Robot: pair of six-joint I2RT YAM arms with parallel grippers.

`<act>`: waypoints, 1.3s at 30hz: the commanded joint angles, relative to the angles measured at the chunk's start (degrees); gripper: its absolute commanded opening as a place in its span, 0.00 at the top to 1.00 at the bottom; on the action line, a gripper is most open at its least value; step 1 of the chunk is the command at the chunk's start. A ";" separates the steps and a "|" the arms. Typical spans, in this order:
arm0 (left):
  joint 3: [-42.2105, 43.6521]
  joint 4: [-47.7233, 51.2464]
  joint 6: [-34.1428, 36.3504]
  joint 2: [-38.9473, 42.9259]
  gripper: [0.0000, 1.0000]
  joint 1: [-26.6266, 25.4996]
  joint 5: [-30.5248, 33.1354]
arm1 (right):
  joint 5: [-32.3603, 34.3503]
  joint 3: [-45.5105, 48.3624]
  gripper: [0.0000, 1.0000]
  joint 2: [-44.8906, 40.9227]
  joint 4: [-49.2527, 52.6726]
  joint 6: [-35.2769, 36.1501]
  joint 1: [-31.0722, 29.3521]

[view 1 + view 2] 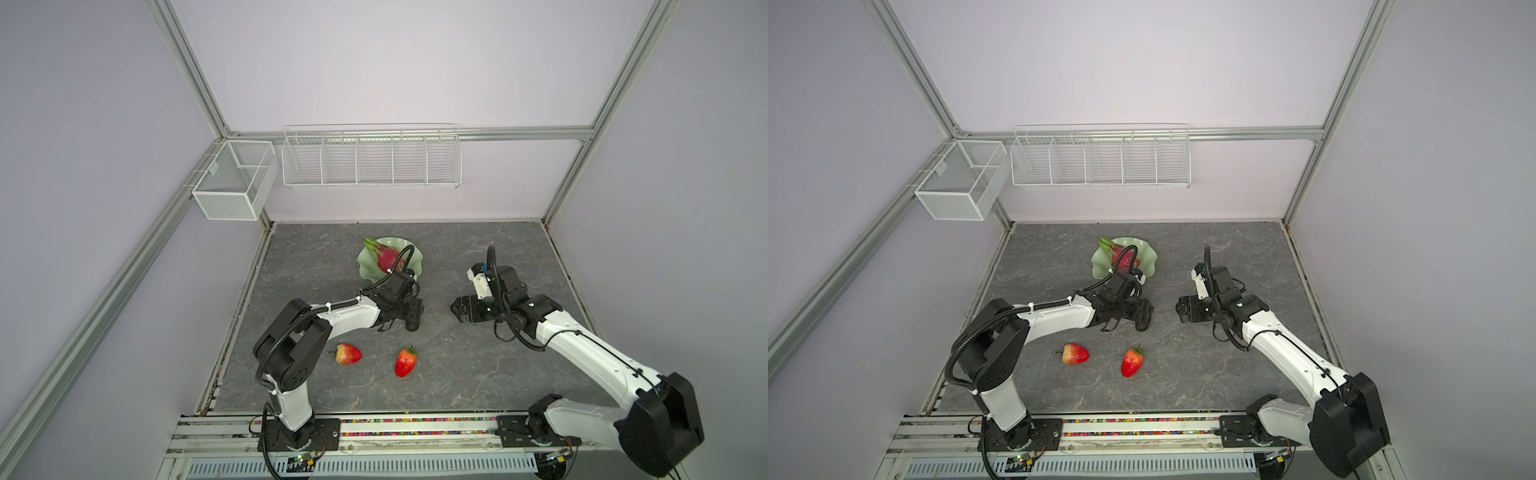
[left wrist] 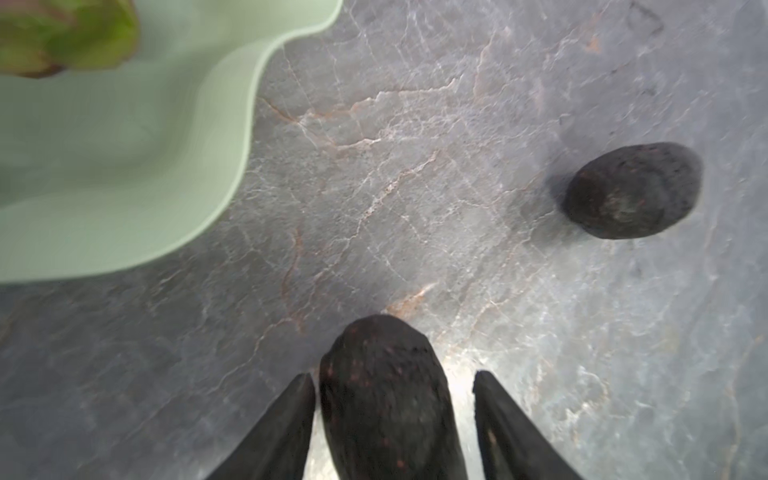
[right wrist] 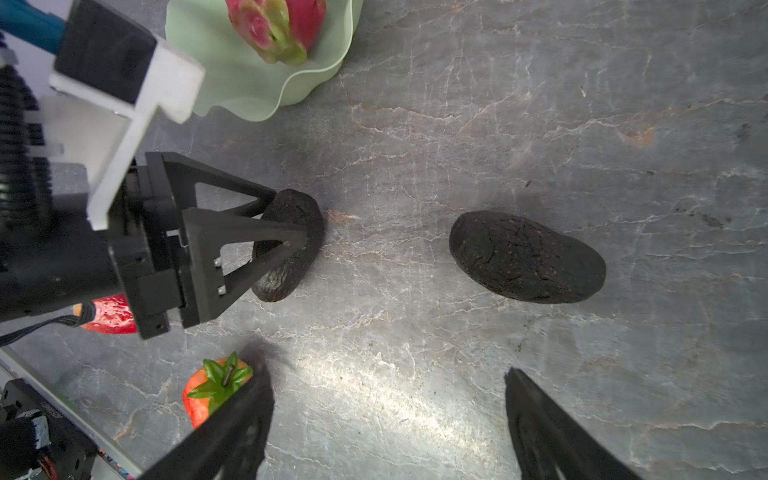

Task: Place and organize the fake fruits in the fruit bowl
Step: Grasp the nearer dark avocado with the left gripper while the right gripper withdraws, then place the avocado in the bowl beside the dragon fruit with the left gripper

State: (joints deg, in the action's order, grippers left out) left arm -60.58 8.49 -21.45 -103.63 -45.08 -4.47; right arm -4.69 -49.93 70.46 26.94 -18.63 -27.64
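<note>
Black fingers (image 2: 286,424) of the left gripper (image 2: 392,374) fill the foreground of the left wrist view. They stand partly open on either side of an avocado (image 2: 382,419). One finger touches its flank, but a sliver of bright desk (image 2: 415,187) shows between the fruit and the other finger, so no hold is made yet. The avocado's rounded end pokes out past the fingertips.

A second avocado (image 3: 525,257) lies on the desk well apart from the first, ahead of the right gripper (image 3: 386,368). That gripper's fingers are spread wide with nothing between them.

The bowl (image 1: 365,268) sits just beyond the left gripper, and the dragon fruit (image 1: 386,257) lies in it, taking up much of the middle. A strawberry and a red-yellow, apple-like fruit rest on the desk nearer the arm bases, apart from each other.

The avocados look light and stiff. Their matt, cracked, bumpy skin should give the fingers good friction. The risk is the shape: an oval tapers, so a pinch near either end would likely squeeze it out forwards. The safest hold is across the widest part of the belly, with both fingers seated flat before any lift.

The strawberry looks glossier and more slippery. It probably wants a grip across the shoulders, below the leaves.

The bowl is shallow, glossy and wavy-rimmed, so it may slide if nudged. Fruit should be let go low, in the free space beside the dragon fruit, so that it does not roll out.
</note>
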 commanded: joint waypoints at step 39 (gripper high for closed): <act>-26.11 11.15 1.11 -8.67 0.55 19.92 13.77 | -13.00 -16.04 0.12 18.70 -13.74 4.35 -12.37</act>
State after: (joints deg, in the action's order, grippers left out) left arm -83.59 16.23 -20.53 -110.67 -25.71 5.34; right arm -18.04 -66.76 90.02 12.99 -14.94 -39.86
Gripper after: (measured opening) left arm 0.448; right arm 0.880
